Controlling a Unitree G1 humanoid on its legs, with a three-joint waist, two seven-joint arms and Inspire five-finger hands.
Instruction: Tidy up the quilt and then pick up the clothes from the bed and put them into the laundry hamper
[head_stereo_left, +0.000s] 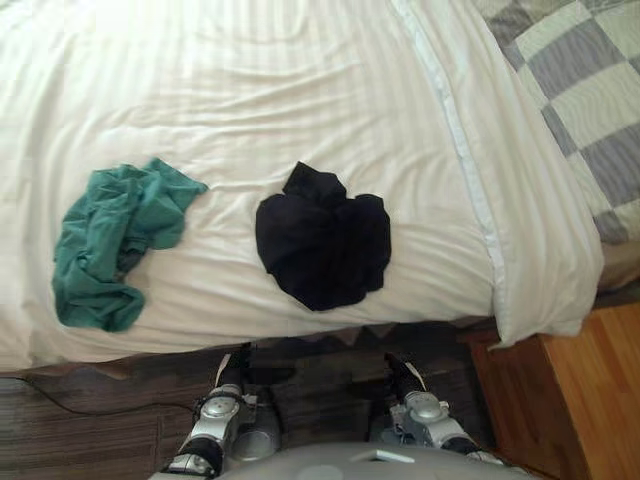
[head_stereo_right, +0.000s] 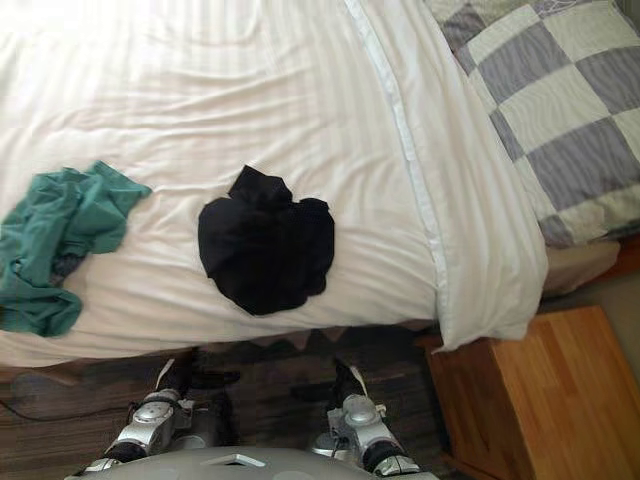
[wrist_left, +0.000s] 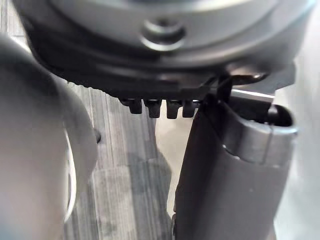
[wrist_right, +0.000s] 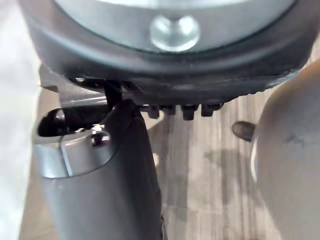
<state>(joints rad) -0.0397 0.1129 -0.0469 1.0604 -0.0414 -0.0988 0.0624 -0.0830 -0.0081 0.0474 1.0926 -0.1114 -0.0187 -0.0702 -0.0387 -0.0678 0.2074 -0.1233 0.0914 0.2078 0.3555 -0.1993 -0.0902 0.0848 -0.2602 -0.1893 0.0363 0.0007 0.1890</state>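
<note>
A white striped quilt (head_stereo_left: 300, 90) lies spread over the bed, lightly wrinkled, its right edge hanging over the bed's side. On it near the front edge lies a crumpled black garment (head_stereo_left: 322, 243). A crumpled green garment (head_stereo_left: 112, 243) lies further left, also by the front edge. My left hand (wrist_left: 227, 180) hangs low over the grey floorboards with relaxed fingers and nothing in it. My right hand (wrist_right: 102, 185) hangs the same way, holding nothing. Both hands are close to the bed.
A grey and pale checked cover (head_stereo_right: 560, 110) lies on the bed to the right of the quilt. A wooden bedside cabinet (head_stereo_right: 530, 400) stands at the lower right. Dark floorboards (head_stereo_left: 110, 420) run along the front of the bed.
</note>
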